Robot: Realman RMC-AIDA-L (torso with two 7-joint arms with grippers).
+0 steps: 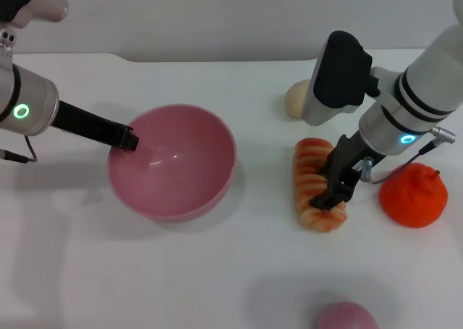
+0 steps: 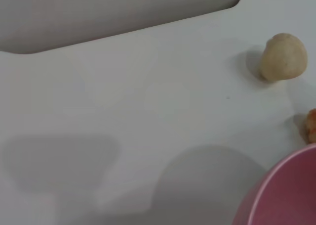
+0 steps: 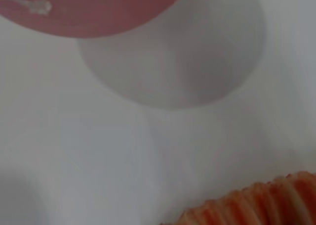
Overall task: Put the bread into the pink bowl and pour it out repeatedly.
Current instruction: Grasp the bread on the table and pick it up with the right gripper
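Jaws: my right gripper (image 1: 329, 197) is closing on the bread (image 1: 316, 184) lying right of centre on the bench (image 1: 217, 271); my left gripper (image 1: 129, 139) pinches the pink bowl (image 1: 172, 160) rim. Pickup underway; next I lift and carry bread bowlward.

We see white table (image 1: 217, 271), back edge stepped near far wall. Held above it: pink bowl (image 1: 173, 163) left of centre, upright. Resting on it: bread (image 1: 312, 171) right of bowl, lying lengthwise, striped side up; beige bun (image 1: 295, 97) behind bread, apart; orange fruit (image 1: 412, 195) just right of bread; small pink rounded object (image 1: 346, 317) at near edge, partly in view.
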